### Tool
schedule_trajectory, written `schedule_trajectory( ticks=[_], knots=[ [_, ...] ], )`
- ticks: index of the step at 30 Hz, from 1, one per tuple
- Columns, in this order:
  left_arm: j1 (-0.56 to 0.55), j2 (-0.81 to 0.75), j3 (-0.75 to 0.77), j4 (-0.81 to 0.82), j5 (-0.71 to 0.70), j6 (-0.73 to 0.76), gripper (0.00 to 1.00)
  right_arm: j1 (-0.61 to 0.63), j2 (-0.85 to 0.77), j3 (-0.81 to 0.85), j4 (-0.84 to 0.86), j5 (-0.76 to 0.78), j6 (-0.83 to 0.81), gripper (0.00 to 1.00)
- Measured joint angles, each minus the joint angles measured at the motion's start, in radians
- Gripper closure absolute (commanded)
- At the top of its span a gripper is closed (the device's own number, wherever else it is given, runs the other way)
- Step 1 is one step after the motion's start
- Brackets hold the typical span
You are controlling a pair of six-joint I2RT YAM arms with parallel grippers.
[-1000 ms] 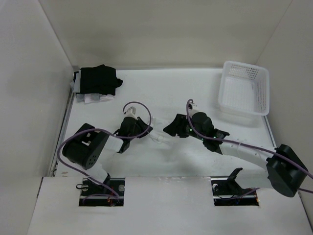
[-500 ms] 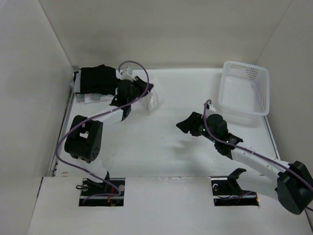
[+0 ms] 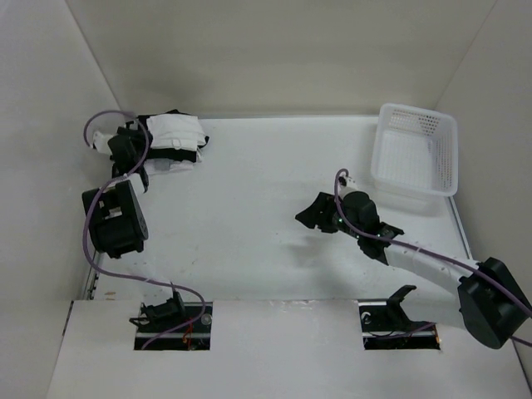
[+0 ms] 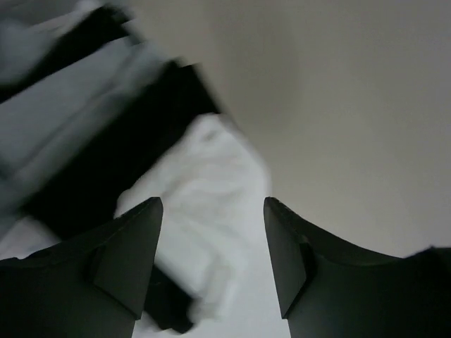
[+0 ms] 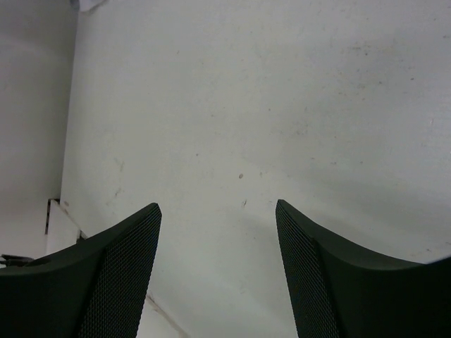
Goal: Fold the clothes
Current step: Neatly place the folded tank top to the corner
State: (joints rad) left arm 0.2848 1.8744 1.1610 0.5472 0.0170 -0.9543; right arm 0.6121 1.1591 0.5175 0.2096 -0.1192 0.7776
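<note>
Clothes (image 3: 176,132), one white piece far left, one white basket (image 3: 416,158) far right.

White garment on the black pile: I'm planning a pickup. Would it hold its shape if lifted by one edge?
Probably not: the white garment lies soft and rumpled, so it would likely droop. It looks thin, so probably light.

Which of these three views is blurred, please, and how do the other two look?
Left wrist view: smeared, the white garment and black garments streak without clear edges; only the left hand looks crisp. Right wrist view: sharp, specks on the table show. Top view: even light, a faint shadow by the right arm.
</note>
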Motion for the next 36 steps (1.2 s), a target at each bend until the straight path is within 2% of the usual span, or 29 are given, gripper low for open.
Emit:
schedule_trajectory(
  ticks=[3, 6, 11, 12, 13, 14, 15, 21, 24, 29, 36],
  knots=[
    [0.029, 0.010, -0.158, 0.006, -0.059, -0.051, 0.39, 0.022, 0.018, 0.003, 0.000, -0.005, -0.003, 0.27],
    [0.004, -0.037, -0.349, 0.045, -0.120, -0.099, 0.34, 0.048, 0.037, 0.010, 0.001, -0.006, -0.009, 0.26],
    [-0.103, -0.259, -0.549, 0.079, -0.246, -0.121, 0.31, 0.077, 0.050, 0.010, 0.005, 0.000, -0.022, 0.26],
    [-0.140, -0.306, -0.560, 0.088, -0.268, -0.112, 0.26, 0.078, 0.052, 0.010, 0.010, 0.006, -0.023, 0.26],
    [-0.182, -0.340, -0.562, 0.095, -0.284, -0.100, 0.00, 0.078, 0.053, 0.009, 0.011, 0.015, -0.023, 0.26],
    [-0.235, -0.370, -0.561, 0.108, -0.299, -0.077, 0.00, 0.078, 0.053, 0.009, 0.011, 0.027, -0.024, 0.18],
    [-0.294, -0.393, -0.558, 0.114, -0.309, -0.064, 0.00, 0.078, 0.053, 0.009, 0.011, 0.042, -0.026, 0.00],
    [-0.681, -0.354, -0.477, 0.014, -0.317, 0.089, 0.00, 0.078, 0.046, 0.007, 0.008, 0.167, -0.061, 0.00],
    [-0.816, -0.286, -0.408, -0.084, -0.281, 0.144, 0.00, 0.077, 0.027, -0.003, 0.010, 0.250, -0.078, 0.00],
    [-0.906, -0.212, -0.381, -0.193, -0.214, 0.149, 0.00, 0.077, 0.012, -0.051, 0.028, 0.367, -0.093, 0.00],
    [-1.001, -0.204, -0.430, -0.204, -0.209, 0.139, 0.00, 0.078, 0.013, -0.077, 0.039, 0.421, -0.095, 0.00]
  ],
)
